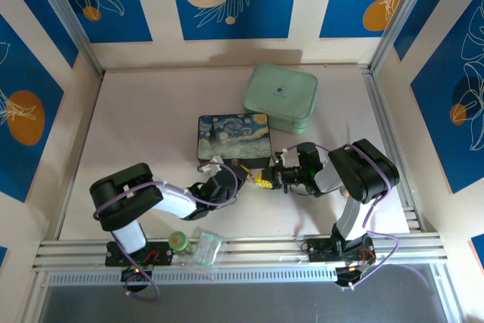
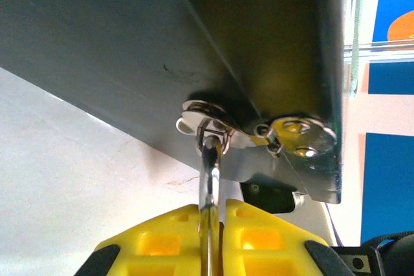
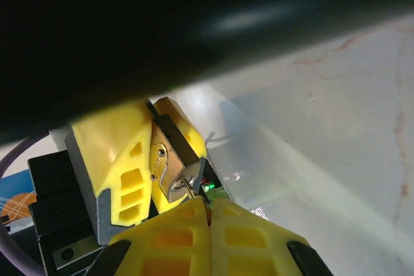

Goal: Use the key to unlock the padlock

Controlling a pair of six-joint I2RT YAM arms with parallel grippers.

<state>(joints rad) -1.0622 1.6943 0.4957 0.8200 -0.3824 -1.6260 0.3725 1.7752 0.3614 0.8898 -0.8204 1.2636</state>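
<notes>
Padlock [image 3: 169, 172], key [image 3: 193, 191] at closed painted box [image 1: 233, 138]

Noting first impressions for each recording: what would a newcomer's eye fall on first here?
The meeting at the near edge of the painted box: the left pincer clamps the brass padlock, and the right pincer pinches the thin key against its lower end. In the left wrist view the silver shackle runs up through the box's latch.
</notes>
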